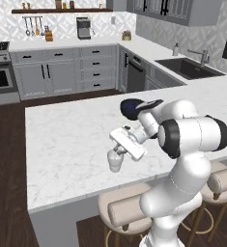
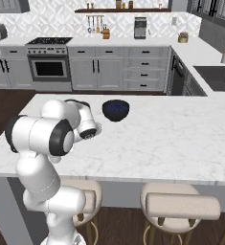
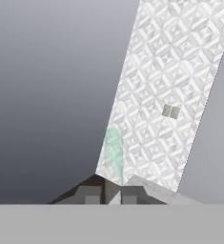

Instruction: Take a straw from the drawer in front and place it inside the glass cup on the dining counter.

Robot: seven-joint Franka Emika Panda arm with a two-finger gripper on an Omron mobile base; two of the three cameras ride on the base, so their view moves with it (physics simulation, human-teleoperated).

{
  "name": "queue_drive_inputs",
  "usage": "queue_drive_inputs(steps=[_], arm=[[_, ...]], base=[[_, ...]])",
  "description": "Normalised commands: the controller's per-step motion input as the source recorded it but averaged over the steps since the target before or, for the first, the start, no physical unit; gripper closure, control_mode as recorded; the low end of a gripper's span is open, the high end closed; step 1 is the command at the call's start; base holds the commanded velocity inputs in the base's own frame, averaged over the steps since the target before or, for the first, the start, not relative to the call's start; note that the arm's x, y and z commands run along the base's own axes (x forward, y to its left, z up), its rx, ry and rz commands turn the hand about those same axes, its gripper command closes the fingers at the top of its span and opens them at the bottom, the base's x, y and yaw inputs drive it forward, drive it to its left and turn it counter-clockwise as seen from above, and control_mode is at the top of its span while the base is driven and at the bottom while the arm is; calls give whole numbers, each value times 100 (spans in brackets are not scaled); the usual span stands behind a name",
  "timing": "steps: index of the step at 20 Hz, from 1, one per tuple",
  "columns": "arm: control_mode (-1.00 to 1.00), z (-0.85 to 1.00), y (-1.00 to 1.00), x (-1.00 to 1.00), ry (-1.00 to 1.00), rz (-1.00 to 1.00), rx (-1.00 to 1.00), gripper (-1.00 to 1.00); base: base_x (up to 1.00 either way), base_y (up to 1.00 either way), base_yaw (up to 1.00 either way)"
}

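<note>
At centre-left of the left base view, the jaws point(image 1: 116, 155) are hanging directly over the cup point(image 1: 115, 162) on the tabletop point(image 1: 66, 140). I cannot tell whether they are clenched, nor make out a straw.

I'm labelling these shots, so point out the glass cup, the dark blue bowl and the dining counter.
glass cup point(image 1: 115, 161): left base view, its side wall.
dark blue bowl point(image 2: 116, 109): right base view, its outer side.
dining counter point(image 2: 181, 139): right base view, bare marble top.
</note>
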Motion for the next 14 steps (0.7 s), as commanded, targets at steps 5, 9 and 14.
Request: queue_drive_inputs(steps=[5, 9, 14], arm=[[-100, -24, 0, 10, -6, 0, -1, 100], [-100, -20, 0, 9, -5, 0, -1, -100], [-100, -2, -10, 5, -14, 0, 0, -100]], base=[[0, 0, 0], [0, 0, 0], [0, 0, 0]])
